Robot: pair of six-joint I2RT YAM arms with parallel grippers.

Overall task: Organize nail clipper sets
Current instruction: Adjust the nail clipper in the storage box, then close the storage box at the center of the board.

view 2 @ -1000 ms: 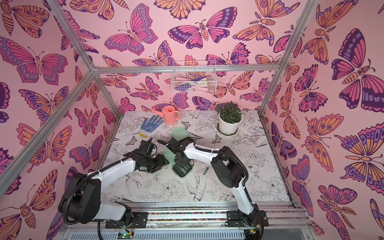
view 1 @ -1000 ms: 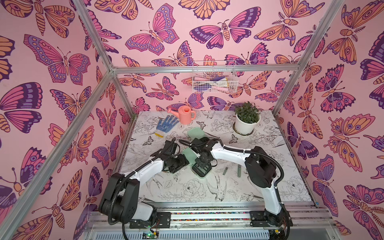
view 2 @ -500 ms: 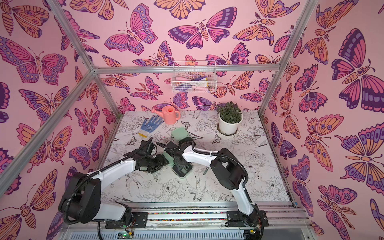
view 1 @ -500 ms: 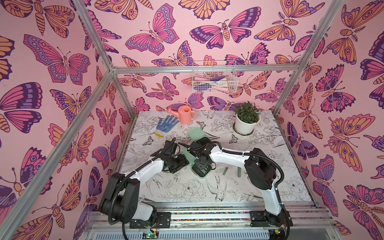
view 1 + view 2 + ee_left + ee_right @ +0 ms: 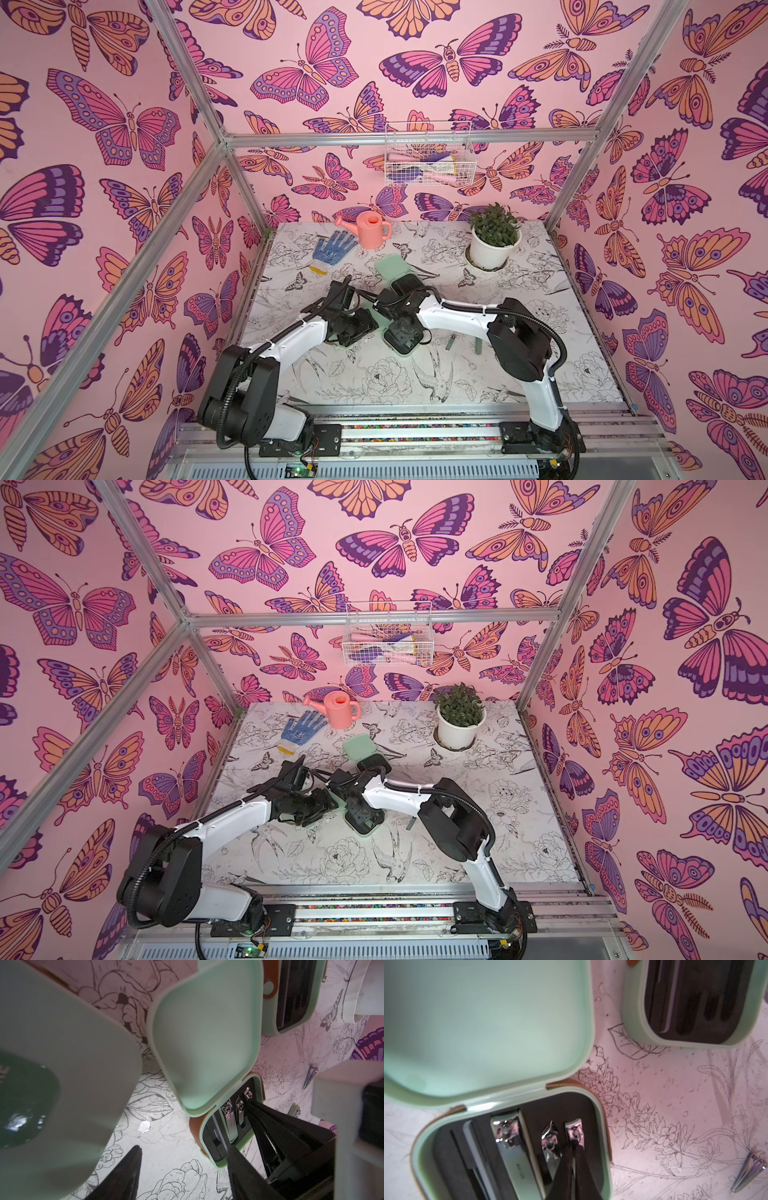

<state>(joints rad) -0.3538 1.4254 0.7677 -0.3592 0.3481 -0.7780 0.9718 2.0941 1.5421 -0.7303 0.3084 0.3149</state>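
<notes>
Where the left wrist view is filled at its left by a blurred mint shape point(image 5: 62, 1064), too close to tell whether it is a third case, the left pincer point(image 5: 182, 1157) is released at bottom centre, fingers point(image 5: 128, 1172) spread with bare surface point(image 5: 162, 1142) between them. Right of that the near case point(image 5: 207, 1043) lies open, lid swung back.

The right wrist view shows its black tray best. At lower left a file point(image 5: 473, 1142), a big clipper point(image 5: 512, 1142), a small clipper point(image 5: 550, 1138) and an end clipper point(image 5: 575, 1130) sit side by side. The right pincer point(image 5: 572, 1147) is clenched, tips on the end clipper; whether it pinches it I cannot tell. At upper right the far case point(image 5: 633, 1007) holds a slim tool point(image 5: 668, 1001) beside dark slots. A loose clipper point(image 5: 751, 1169) lies on the surface at lower right.

The top views show the rest. Across upper centre, left to right, are a glove point(image 5: 332, 249), a can point(image 5: 370, 230), a wall basket point(image 5: 399, 149) holding pink and purple things, and a pot point(image 5: 492, 253) holding a plant point(image 5: 494, 224). Both cases sit mid-frame, far above near. In a top view two loose tools point(image 5: 450, 341) point(image 5: 478, 345) lie right of the near case; in a top view just one loose tool point(image 5: 410, 823) shows, beside the right arm.
</notes>
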